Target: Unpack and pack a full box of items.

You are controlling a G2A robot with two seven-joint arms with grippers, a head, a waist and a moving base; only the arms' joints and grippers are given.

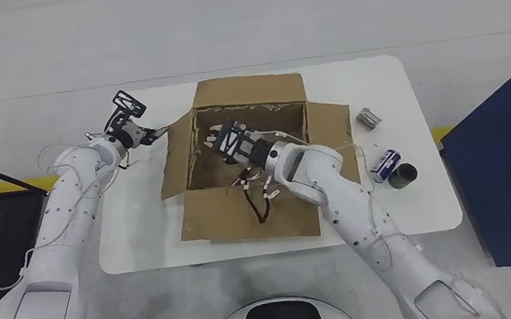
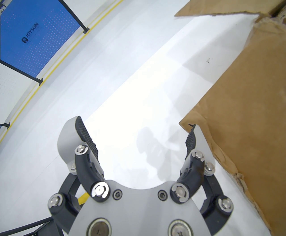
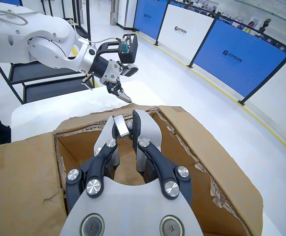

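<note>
An open cardboard box (image 1: 248, 91) stands in the middle of the white table (image 1: 142, 237), all flaps folded out. My right gripper (image 1: 219, 142) is above the box's inside, near its left wall. Seen from the right wrist, that gripper (image 3: 125, 124) is shut on a small silver metal part (image 3: 120, 129) over the box (image 3: 201, 156). My left gripper (image 1: 150, 134) hangs open just outside the box's left flap (image 2: 234, 107). In the left wrist view the left gripper (image 2: 136, 130) is empty over bare table, one fingertip (image 2: 191, 138) at the flap's edge.
To the right of the box lie a small metal piece (image 1: 368, 118), a blue and white can (image 1: 385, 164) and a black cylinder (image 1: 404, 175). Bare table stretches left of the box and along the front edge. Blue partition panels (image 3: 236, 64) stand far off.
</note>
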